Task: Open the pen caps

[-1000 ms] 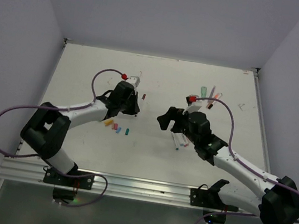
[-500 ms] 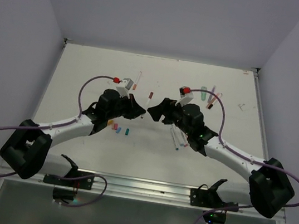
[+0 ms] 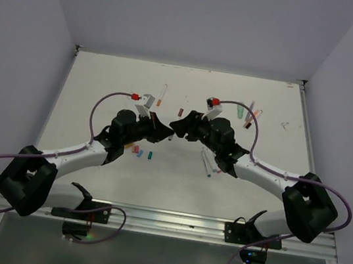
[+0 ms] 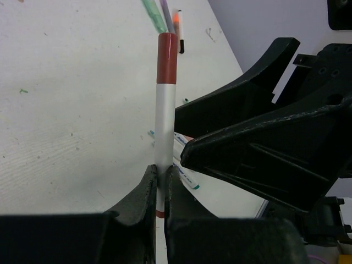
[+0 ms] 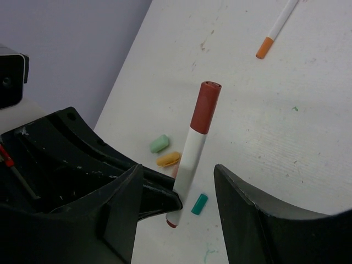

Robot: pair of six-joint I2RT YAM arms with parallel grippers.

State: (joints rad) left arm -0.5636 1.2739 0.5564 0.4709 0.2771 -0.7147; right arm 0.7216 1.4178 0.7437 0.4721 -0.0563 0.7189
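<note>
A white pen [image 4: 164,118] with a dark red cap [image 4: 167,58] is held above the table, my left gripper [image 4: 159,177] shut on its lower barrel. From the top, the left gripper [image 3: 162,130] and the right gripper [image 3: 178,128] meet tip to tip at mid-table, the red cap [image 3: 181,112] just beyond them. My right gripper [image 5: 179,192] stands open, one finger on each side of the pen [image 5: 190,159], with gaps on both sides. The cap [image 5: 205,107] sticks out past its fingertips. Loose caps lie below: mint green [image 5: 160,144], orange [image 5: 168,159] and teal [image 5: 199,203].
An orange-tipped pen [image 3: 163,95] lies at the back left of centre. Several pens [image 3: 249,113] lie at the back right, and three more [image 3: 210,163] under the right arm. Loose caps [image 3: 138,150] sit beside the left arm.
Both arms have swung in and met over mid-table. The left gripper brought the red-capped pen along, and the right gripper's jaws have narrowed around it.
</note>
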